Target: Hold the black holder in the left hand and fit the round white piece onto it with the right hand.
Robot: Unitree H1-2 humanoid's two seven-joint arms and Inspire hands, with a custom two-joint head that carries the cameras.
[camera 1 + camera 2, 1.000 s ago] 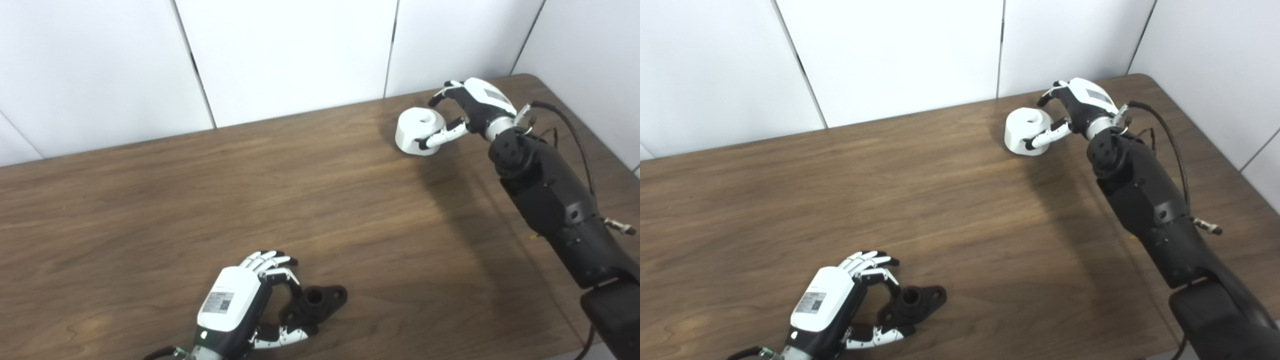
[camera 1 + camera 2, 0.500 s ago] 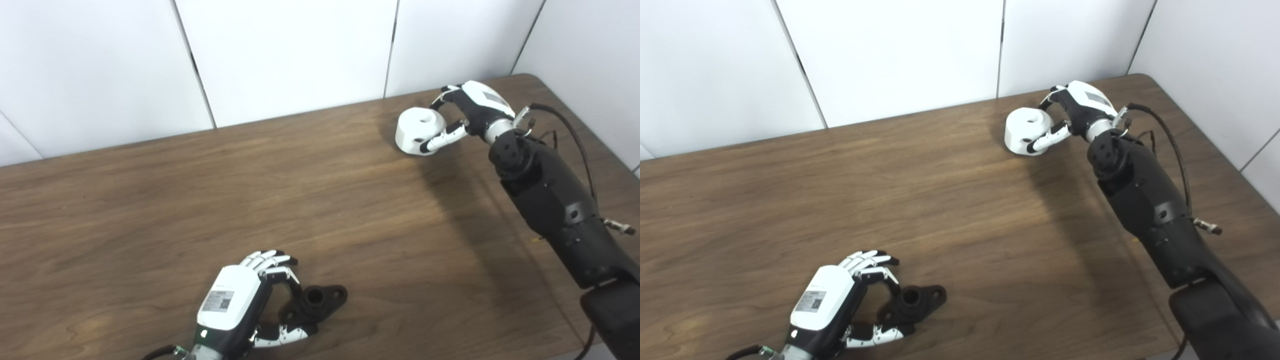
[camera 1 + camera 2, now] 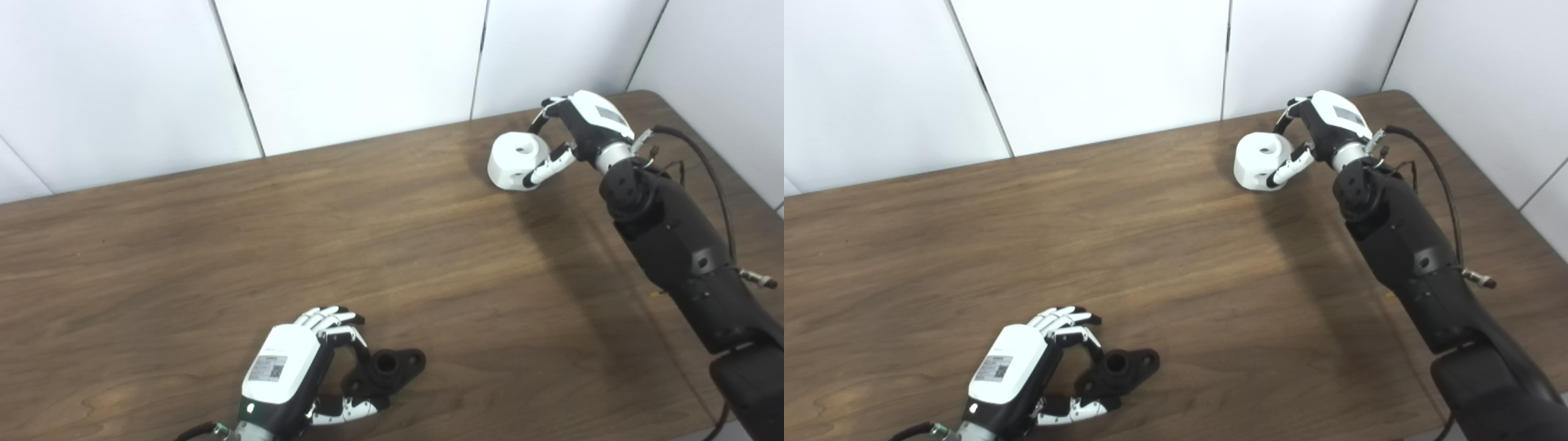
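Labels: left hand [image 3: 288,373] has a white sticker with a QR-type code on its back, text too small to read. Right hand [image 3: 579,131] has a grey rectangular label on its white back, unreadable. No other writing visible.

Left hand: low at the near edge of the surface [image 3: 245,245], back facing up, fingers [image 3: 331,320] curled over the near-left end of the black holder [image 3: 392,369], thumb under/along its near side. Holder lies flat on the surface, central bore facing up, one mounting lug sticking out to the right. Fingers wrap it loosely; hand is part shut around the holder, contact looks real at the thumb side, so I read it as grasping.

Right hand: far right corner area, arm stretched out from the lower right, wrist bent so the back faces up and right. Fingers hook over the far side of the round white piece [image 3: 514,162], thumb pressed on its near right side, so it is pinched. Piece is upright, hole facing up toward camera; whether its lower edge touches the surface I cannot tell.

Holder and white piece are well apart, at the near edge and near the far right corner of the wood surface.
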